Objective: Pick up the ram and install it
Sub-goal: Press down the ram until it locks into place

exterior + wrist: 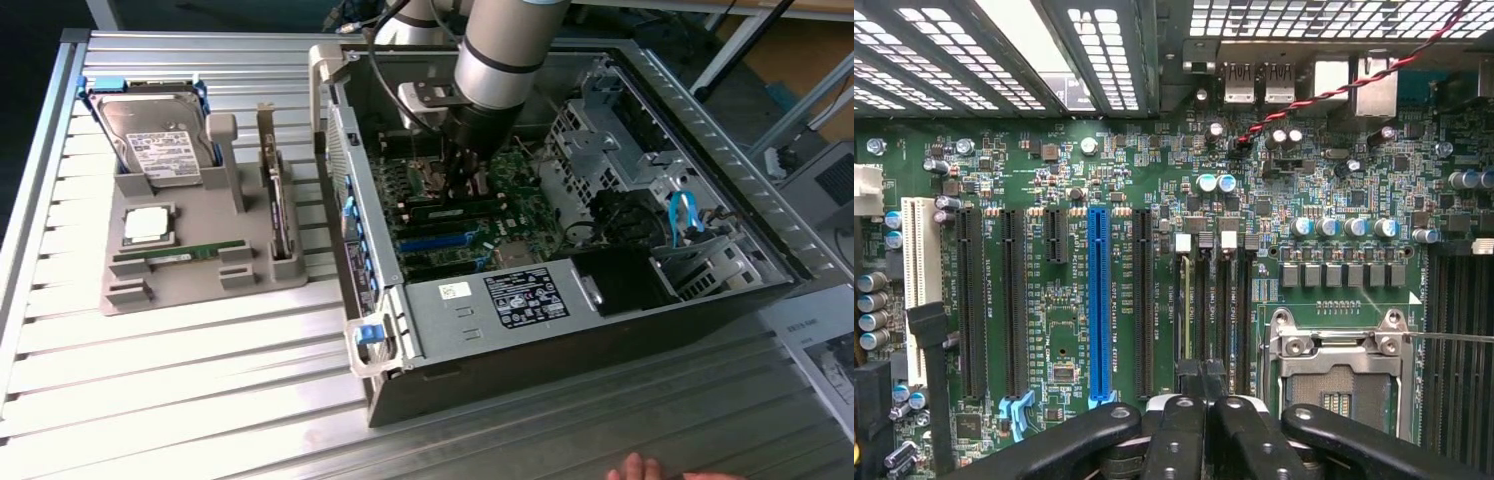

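Ribbed bare-metal table [200, 400], grey matt plastic tray [200, 290], glossy green motherboard [1054, 180].

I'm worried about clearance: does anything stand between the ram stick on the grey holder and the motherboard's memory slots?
Yes. The open case's side wall stands between the ram and the memory slots, and the gripper hangs just over those slots.

The arm [501, 50] reaches down into the open PC case [587, 310], its gripper [461, 180] low over the motherboard [461, 215] near the memory slots. On the exterior view's left a grey holder [200, 290] carries a hard drive [154, 145], a silver processor [147, 225], one ram [180, 253] stick and an upright card [278, 215]. A hand [661, 470] rests at the table's near edge.
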Controlling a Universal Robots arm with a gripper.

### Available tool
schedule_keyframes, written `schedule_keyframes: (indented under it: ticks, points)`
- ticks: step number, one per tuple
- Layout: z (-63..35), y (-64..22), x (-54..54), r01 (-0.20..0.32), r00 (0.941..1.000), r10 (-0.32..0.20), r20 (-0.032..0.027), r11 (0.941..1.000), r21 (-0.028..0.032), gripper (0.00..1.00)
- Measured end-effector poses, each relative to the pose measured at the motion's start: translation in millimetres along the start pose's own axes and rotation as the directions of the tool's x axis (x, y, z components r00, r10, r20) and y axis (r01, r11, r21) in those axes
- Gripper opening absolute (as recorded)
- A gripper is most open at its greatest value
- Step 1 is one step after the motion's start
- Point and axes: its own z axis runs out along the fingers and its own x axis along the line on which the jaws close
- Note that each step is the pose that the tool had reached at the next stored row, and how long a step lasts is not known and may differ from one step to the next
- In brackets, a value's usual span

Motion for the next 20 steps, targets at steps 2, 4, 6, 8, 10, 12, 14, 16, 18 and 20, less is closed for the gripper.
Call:
schedule_keyframes:
  ticks: [2,4,6,8,10,12,14,16,18,20]
  points:
    - [-0.1,0.0,-0.1,0.0,1.0,0.0,0.0002,1.0,0.0001,0.1]
    - [-6.5,0.0,-0.3,0.0,1.0,0.0,0.0008,1.0,-0.0001,0.1]
    - [-9.1,0.0,-0.3,0.0,1.0,0.0,0.0006,1.0,-0.0003,0.1]
    - [-9.2,0.0,-0.2,0.0,1.0,0.0,0.0003,1.0,-0.0005,0.1]
    - [-9.3,0.0,1.8,0.0,1.0,0.0,0.0003,1.0,-0.0005,0.1]
    - [-9.3,0.0,3.8,0.0,1.0,0.0,0.0003,1.0,-0.0005,0.1]
    - [-9.3,0.0,3.8,0.0,1.0,0.0,0.0003,1.0,-0.0005,0.1]
    - [-8.6,0.0,3.9,0.0,1.0,0.0,0.0005,1.0,-0.0004,0.1]
    - [-8.1,0.0,4.0,0.0,1.0,0.0,0.0002,1.0,-0.0006,0.1]
    - [-8.1,0.0,4.0,0.0,1.0,0.0,0.0002,1.0,-0.0005,0.1]
